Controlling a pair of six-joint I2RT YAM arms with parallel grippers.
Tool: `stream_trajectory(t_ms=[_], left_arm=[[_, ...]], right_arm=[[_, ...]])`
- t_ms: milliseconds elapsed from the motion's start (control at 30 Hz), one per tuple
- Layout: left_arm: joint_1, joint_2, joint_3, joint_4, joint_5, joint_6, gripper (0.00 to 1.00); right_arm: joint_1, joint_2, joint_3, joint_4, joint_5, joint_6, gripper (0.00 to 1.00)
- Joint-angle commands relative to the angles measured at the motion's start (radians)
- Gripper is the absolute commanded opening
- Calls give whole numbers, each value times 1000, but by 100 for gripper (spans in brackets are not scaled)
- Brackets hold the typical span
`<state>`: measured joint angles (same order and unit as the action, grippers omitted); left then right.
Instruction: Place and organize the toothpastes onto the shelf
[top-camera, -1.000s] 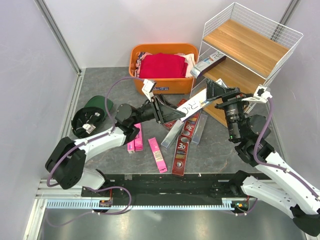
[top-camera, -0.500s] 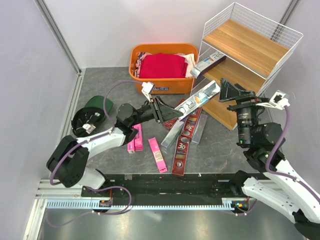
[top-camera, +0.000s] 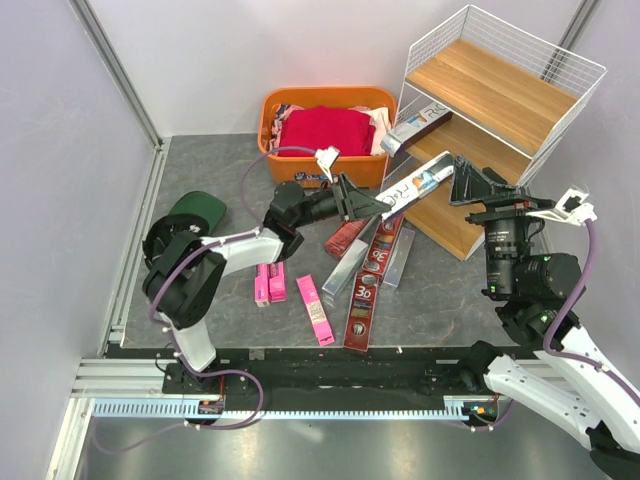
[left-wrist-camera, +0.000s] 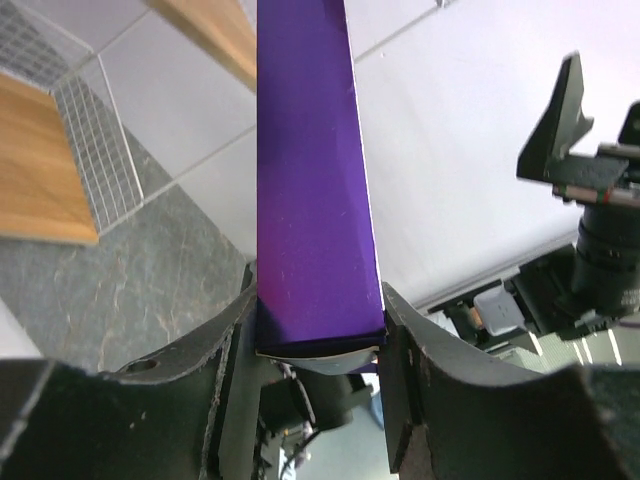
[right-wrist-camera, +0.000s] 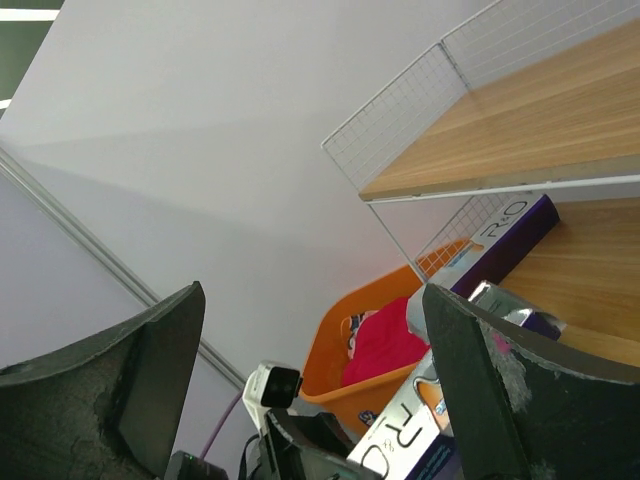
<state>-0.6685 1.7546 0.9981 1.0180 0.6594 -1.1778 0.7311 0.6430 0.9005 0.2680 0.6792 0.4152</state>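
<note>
My left gripper is pinching the purple box across its narrow sides, right at the near end. The rest of it sticks out toward the shelf, roughly 2 o'clock in the top view. The far tip is just about at the middle board. My right gripper is spread as wide as it goes with nothing in it, sitting just beside that far tip.

Handling-wise, I'd guess it's light hollow cardboard: stiff lengthwise, but the walls will dent if I squeeze hard. It looks glossy too, so probably a bit slippery. Held by one end it's a long lever and could swivel in the pinch, so mid-length across the narrow sides would be steadier.

A second box already hangs off the middle board's 9 o'clock edge. The loose boxes lie on the table, around 7 o'clock from the held one.
</note>
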Motion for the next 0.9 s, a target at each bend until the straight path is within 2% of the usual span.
stream_trajectory(t_ms=[0, 167, 433, 867], left_arm=[[4, 78, 184, -37, 19, -31, 10], [4, 173, 396, -258, 8, -23, 10], [3, 345, 700, -436, -3, -82, 7], [3, 468, 922, -634, -121, -123, 8]], right_arm=[[1, -29, 43, -4, 23, -42, 98], [1, -49, 44, -15, 42, -62, 98], [1, -65, 48, -38, 60, -70, 98], [1, -85, 54, -58, 79, -82, 98]])
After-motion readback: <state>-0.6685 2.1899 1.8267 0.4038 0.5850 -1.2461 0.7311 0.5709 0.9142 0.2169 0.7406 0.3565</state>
